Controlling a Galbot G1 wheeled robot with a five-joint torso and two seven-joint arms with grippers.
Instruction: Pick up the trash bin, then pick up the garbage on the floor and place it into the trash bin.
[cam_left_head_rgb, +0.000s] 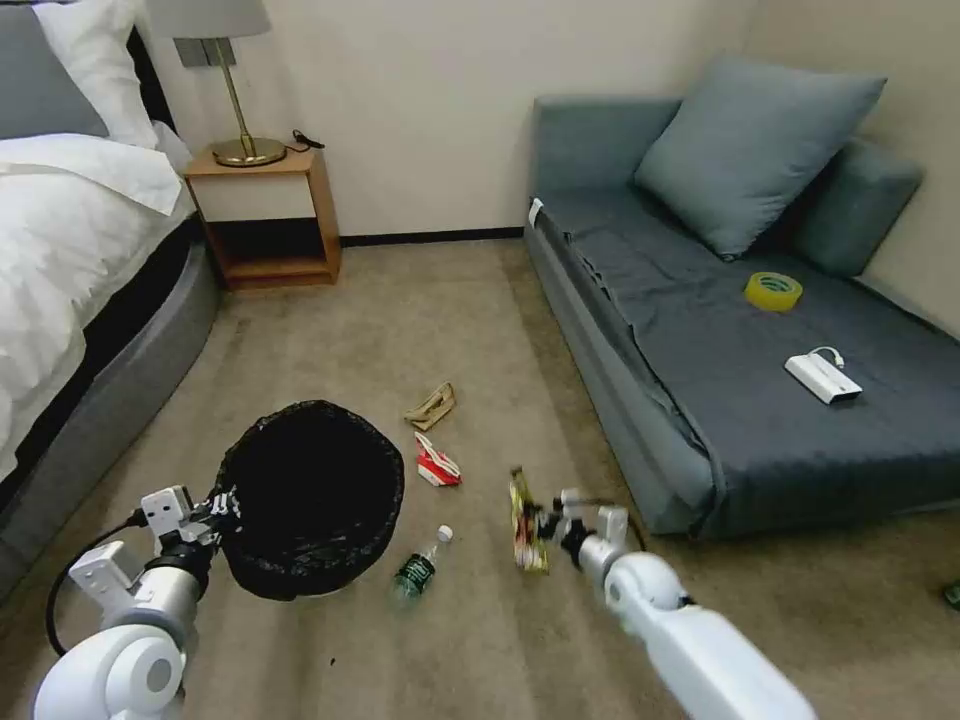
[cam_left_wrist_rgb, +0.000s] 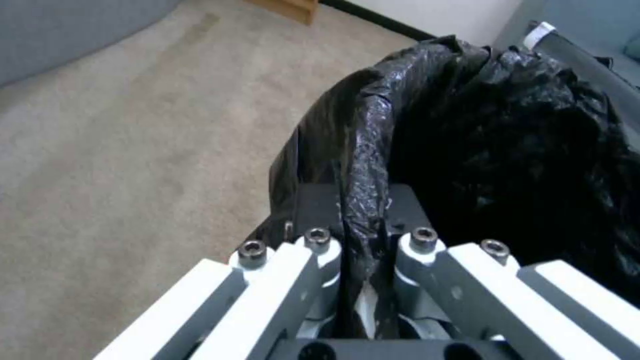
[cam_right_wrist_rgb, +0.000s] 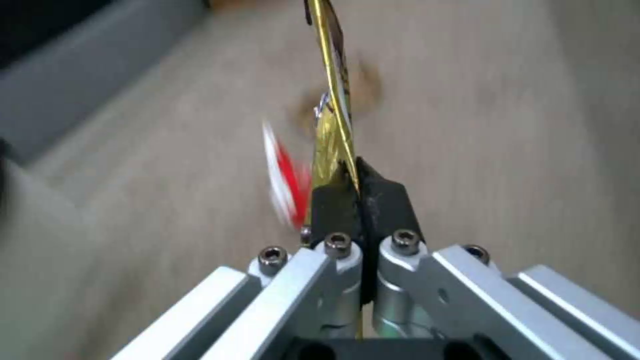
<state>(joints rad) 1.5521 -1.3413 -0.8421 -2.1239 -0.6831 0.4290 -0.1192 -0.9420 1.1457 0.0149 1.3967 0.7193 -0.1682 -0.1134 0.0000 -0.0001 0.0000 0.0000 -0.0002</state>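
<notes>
The trash bin (cam_left_head_rgb: 310, 495), lined with a crinkled black bag, hangs tilted at lower left with my left gripper (cam_left_head_rgb: 228, 507) shut on its near rim; the pinched bag fold (cam_left_wrist_rgb: 363, 200) sits between the black pads. To its right, my right gripper (cam_left_head_rgb: 545, 525) is shut on a gold-brown snack wrapper (cam_left_head_rgb: 524, 522), whose thin edge (cam_right_wrist_rgb: 337, 105) rises from the closed pads. On the carpet lie other garbage: a clear bottle with a green label (cam_left_head_rgb: 418, 568), a crushed red-and-white carton (cam_left_head_rgb: 437, 462) and a crumpled tan paper scrap (cam_left_head_rgb: 431, 405).
A grey sofa (cam_left_head_rgb: 700, 400) runs along the right, carrying a yellow tape roll (cam_left_head_rgb: 773, 291) and a white box with a cord (cam_left_head_rgb: 822, 378). A bed (cam_left_head_rgb: 70, 250) stands at left and a wooden nightstand (cam_left_head_rgb: 265, 215) with a lamp at the back. Carpet lies open between them.
</notes>
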